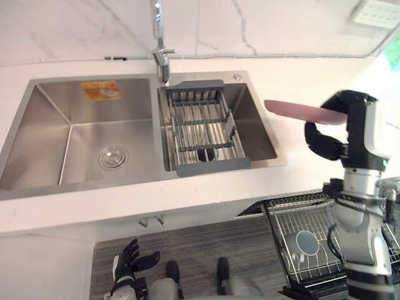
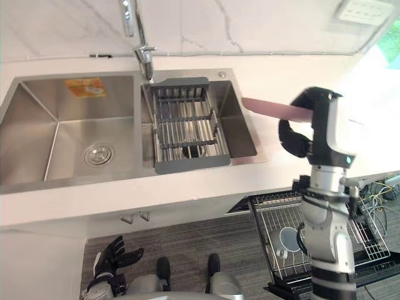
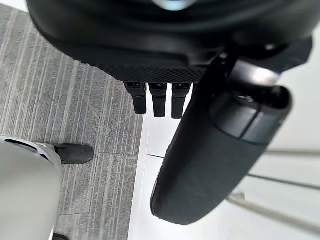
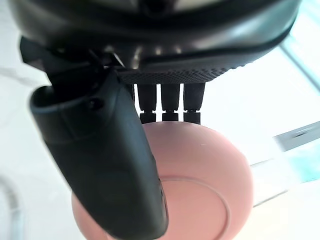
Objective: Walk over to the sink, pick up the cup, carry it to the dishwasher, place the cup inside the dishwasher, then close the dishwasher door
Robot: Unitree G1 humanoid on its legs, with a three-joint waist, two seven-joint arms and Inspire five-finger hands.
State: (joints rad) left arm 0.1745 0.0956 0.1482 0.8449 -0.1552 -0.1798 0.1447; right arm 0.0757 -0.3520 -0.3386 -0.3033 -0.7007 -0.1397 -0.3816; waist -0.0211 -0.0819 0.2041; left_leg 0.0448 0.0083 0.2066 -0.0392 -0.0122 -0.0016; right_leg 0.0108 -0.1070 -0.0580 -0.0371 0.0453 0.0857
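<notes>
Plate, pink and shallow, is pinched in the right hand, with the thumb curled across one face and the fingers behind the other. It is held on edge over the counter, just right of the sink. Below it the dishwasher rack stands pulled out. The left hand hangs low, fingers loose, holding nothing.

light: bright, even | glare: countertop washed white | shadows: faint, soft
</notes>
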